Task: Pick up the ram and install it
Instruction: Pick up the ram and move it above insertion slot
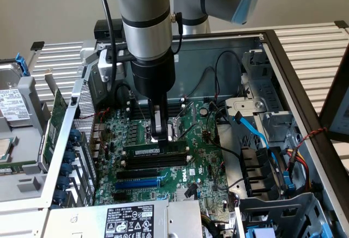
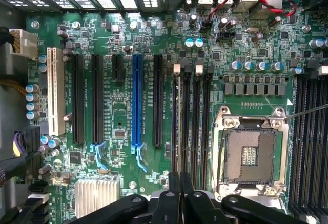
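While the ram point(image 1: 143, 150) stands edge-up in a memory slot beside the CPU socket point(image 2: 251, 155), the end effector point(image 1: 162, 138) meets its top edge, fingers nearly together; whether they pinch it I cannot tell. Seating seems underway, calling for straight, even downward pressure.

The hand point(image 1: 161, 138) hides part of the ram's point(image 1: 143, 150) upper edge, so grip or mere touch cannot be told, and the arm point(image 1: 146, 25) is cut off at the exterior view's twelve o'clock.
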`<state>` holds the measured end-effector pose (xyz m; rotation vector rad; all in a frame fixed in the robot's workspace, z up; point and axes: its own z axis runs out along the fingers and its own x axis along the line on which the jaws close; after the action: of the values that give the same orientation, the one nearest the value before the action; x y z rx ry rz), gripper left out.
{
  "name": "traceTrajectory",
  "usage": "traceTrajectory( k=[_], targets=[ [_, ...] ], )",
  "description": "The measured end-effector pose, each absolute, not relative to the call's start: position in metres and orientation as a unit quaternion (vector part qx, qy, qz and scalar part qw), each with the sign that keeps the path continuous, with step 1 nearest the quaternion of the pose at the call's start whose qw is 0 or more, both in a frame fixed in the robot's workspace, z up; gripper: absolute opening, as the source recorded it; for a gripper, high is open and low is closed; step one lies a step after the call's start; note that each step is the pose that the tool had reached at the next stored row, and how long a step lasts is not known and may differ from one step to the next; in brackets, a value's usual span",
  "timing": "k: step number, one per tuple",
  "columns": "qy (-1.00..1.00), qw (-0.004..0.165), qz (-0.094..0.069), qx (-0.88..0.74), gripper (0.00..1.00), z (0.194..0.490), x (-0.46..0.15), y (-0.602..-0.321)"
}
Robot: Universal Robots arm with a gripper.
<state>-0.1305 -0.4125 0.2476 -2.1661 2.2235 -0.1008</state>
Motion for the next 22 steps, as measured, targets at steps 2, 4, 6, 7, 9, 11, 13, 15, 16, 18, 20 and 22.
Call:
traceTrajectory(
  k=[2,4,6,7,9,11,13,15,16,18,20,22],
  targets=[
    [0.715,0.018,-0.032,-0.698,0.12,0.2469,-0.1305,-0.4126],
    [0.715,0.018,-0.032,-0.698,0.12,0.2467,-0.1305,-0.4127],
    [0.715,0.018,-0.032,-0.698,0.12,0.2464,-0.1305,-0.4127],
    [0.716,0.019,-0.032,-0.698,0.12,0.2463,-0.1305,-0.4127],
    [0.717,0.019,-0.031,-0.696,0.12,0.2462,-0.1305,-0.4128],
    [0.718,0.019,-0.031,-0.695,0.12,0.2461,-0.1305,-0.4128],
    [0.718,0.019,-0.031,-0.695,0.12,0.246,-0.1305,-0.413],
    [0.718,0.019,-0.031,-0.695,0.12,0.246,-0.1305,-0.4132],
    [0.718,0.019,-0.031,-0.695,0.12,0.2459,-0.1305,-0.4134],
    [0.718,0.019,-0.031,-0.695,0.12,0.2459,-0.1305,-0.4139],
    [0.718,0.019,-0.031,-0.695,0.12,0.2456,-0.1305,-0.4143],
    [0.718,0.019,-0.031,-0.695,0.12,0.2453,-0.1305,-0.4144]
  ],
)
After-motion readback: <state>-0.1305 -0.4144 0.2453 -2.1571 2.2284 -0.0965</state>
